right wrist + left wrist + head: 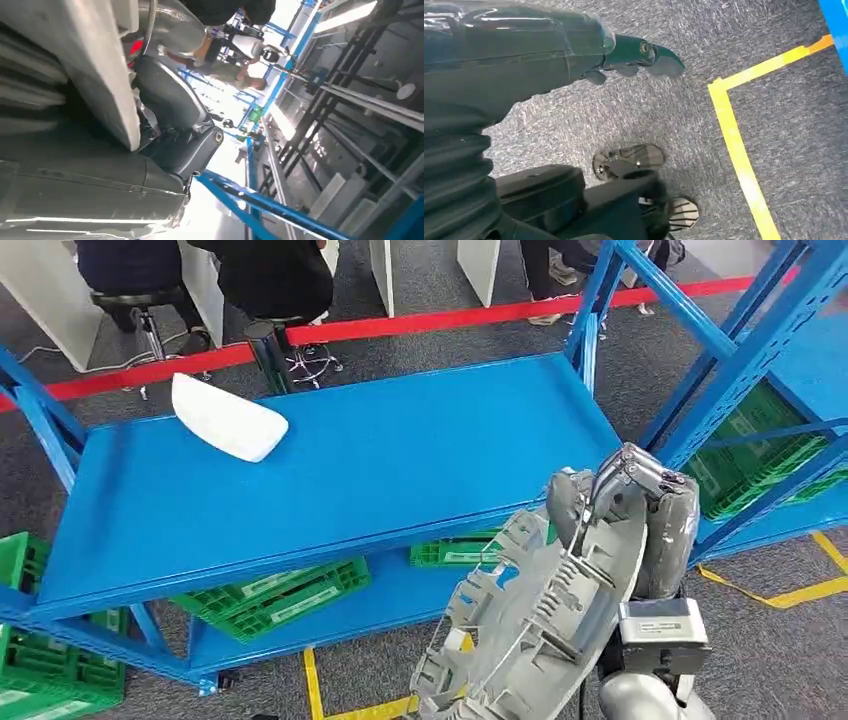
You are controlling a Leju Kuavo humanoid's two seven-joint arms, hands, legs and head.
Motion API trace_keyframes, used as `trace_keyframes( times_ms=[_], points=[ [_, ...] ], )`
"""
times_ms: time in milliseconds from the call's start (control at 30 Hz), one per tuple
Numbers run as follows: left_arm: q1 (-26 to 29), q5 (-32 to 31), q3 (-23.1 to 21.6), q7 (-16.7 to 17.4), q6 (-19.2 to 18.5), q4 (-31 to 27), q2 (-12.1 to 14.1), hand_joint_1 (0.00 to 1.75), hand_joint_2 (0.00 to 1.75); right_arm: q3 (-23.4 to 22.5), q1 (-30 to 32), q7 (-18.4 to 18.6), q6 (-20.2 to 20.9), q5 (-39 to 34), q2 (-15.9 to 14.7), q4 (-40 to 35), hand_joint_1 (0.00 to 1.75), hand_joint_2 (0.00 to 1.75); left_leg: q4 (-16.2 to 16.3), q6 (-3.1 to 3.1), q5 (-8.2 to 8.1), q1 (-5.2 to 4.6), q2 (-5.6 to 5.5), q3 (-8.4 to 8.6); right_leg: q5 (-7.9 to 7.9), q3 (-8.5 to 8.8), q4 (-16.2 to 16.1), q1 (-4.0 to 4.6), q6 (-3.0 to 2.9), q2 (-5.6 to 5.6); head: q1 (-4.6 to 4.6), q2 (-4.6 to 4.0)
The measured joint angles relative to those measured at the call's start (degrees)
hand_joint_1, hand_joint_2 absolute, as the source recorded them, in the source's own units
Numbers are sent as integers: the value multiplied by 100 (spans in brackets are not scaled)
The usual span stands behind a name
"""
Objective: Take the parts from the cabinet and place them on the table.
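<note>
My right hand grips the rim of a large round grey plastic part with ribs and cut-outs, held tilted in front of the near right corner of the blue shelf top. In the right wrist view the pale edge of the grey part runs between the dark fingers. A white curved part lies on the shelf top at its far left. My left hand hangs over the grey carpet, its fingers stretched out and holding nothing.
Green crates sit on the lower shelf, and more green crates stand in the blue rack at right. A red barrier tape runs behind the shelf, with people seated on stools beyond it. Yellow floor tape marks the carpet.
</note>
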Motion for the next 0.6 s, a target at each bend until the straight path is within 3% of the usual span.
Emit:
trace_keyframes(
  times_ms=[33,100,133,167,233,267,300,333,400,433,467,500,600],
  points=[
    [7,-2,0,0,0,0,-13,0,175,0,-7,2,2,7,-2,-13,175,175,-3,15,8,-4,-11,-31,35,0,-4,-8,38,0,13,0],
    [23,-9,0,0,0,0,-17,0,175,0,-2,17,11,24,-4,-44,175,175,-13,124,94,-14,-9,-102,101,-17,-20,-18,107,5,13,0],
    [11,-13,0,0,-2,0,-20,0,175,-4,-1,17,11,31,-7,-48,175,175,-16,181,147,3,16,-126,-52,-50,45,-36,131,15,6,0],
    [5,-15,0,-2,-2,0,-30,0,175,-4,-7,22,13,39,-7,-57,175,175,-15,235,194,-1,9,-188,-350,-130,270,-34,144,11,57,0],
    [9,-15,0,-2,-4,0,-48,0,175,-2,-6,22,15,48,-7,-59,175,175,-11,285,299,-35,10,-324,-989,-342,1130,-22,161,15,125,0],
    [14,-15,0,-2,-7,0,-59,0,175,-2,-5,26,15,48,-9,-59,175,175,-9,301,348,-57,12,-390,-1158,-407,1495,-22,158,15,162,0],
    [16,-15,0,-2,-7,0,-63,0,175,0,-2,33,17,48,-9,-59,175,175,-4,307,399,-83,14,-456,-1171,-395,1688,-19,142,16,175,0],
    [15,-15,0,-2,-6,0,-63,0,175,0,-3,35,17,48,-9,-59,175,175,-2,315,451,-113,16,-527,-1036,-287,1656,-8,105,16,190,0],
    [15,-15,0,-2,-4,0,-63,0,175,0,-5,35,17,50,-9,-59,175,175,0,319,541,-166,17,-631,-616,223,925,50,-23,25,225,0],
    [14,-15,0,-2,-6,-2,-70,0,175,0,-13,35,17,50,-9,-63,175,175,0,319,581,-172,22,-658,-484,565,378,113,-131,34,238,0],
    [14,-15,2,-2,-7,-7,-105,0,175,-2,-20,35,20,54,-9,-83,175,175,2,300,612,-185,30,-689,-554,812,-53,176,-254,30,230,0],
    [13,-15,2,-2,-7,-4,-107,0,175,0,-25,35,24,57,-9,-107,175,175,3,276,661,-188,39,-715,-566,918,-276,159,-249,20,223,0],
    [21,-17,0,-11,-13,-7,-122,0,175,0,-27,35,33,57,-15,-131,175,175,-16,176,803,-146,64,-778,-461,866,-339,215,-273,31,278,0]
  ],
)
